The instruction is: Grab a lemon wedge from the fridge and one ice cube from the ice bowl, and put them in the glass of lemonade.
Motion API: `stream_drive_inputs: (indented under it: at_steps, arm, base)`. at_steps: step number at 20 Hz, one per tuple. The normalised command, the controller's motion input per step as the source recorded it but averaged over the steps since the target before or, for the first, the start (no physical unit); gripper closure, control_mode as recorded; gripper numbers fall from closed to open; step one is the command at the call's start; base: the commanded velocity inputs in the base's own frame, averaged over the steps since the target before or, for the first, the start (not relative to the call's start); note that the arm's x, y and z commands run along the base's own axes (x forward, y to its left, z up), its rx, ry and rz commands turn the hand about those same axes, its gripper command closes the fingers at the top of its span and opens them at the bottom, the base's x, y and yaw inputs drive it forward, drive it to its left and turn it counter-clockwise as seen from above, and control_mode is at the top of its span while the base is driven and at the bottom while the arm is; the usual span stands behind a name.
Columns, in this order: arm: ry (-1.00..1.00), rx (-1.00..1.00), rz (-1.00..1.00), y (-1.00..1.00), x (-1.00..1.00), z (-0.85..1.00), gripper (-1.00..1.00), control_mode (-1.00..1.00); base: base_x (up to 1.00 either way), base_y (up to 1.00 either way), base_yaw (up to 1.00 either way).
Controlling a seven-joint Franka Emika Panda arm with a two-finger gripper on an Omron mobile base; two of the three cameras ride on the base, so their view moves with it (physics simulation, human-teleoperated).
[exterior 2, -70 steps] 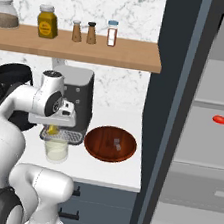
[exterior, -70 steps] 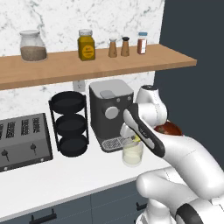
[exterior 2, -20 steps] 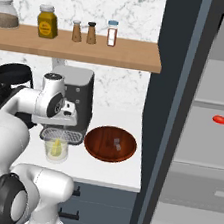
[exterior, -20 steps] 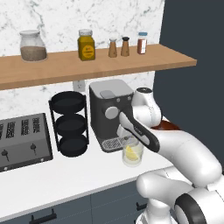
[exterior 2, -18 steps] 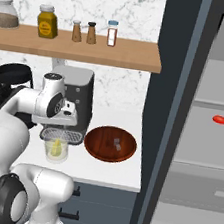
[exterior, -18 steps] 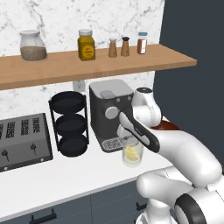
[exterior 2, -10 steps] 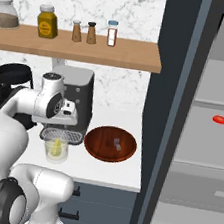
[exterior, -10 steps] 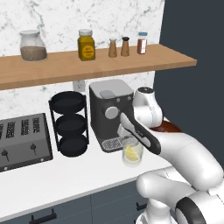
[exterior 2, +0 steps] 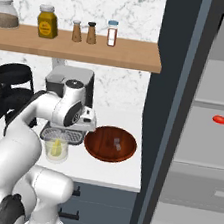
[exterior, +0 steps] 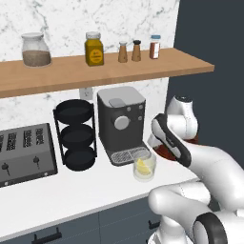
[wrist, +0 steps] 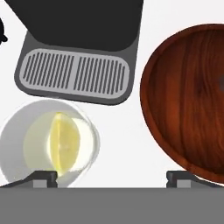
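The end effector (wrist: 112, 176) has spread fully and lifted off, empty. Directly below it to one side, the lemon wedge (wrist: 64, 142) now floats in the glass of lemonade (wrist: 48, 141). That half looks done. The ice bowl (wrist: 188, 105) opposite comes next. Both rest on a white countertop (wrist: 118, 131) before a coffee machine (exterior: 122, 124).
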Motion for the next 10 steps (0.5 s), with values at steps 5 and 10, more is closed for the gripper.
stream_drive_inputs:
  at_steps: [5,10]
  arm:
    - [0.05,0.02,0.0,-1.0,0.53,0.06,-1.0,-1.0]
    - [0.26,-0.1,0.03,-0.49,0.97,0.37,-1.0,-1.0]
  base:
    - [0.0,0.0,0.0]
    - [0.0,0.0,0.0]
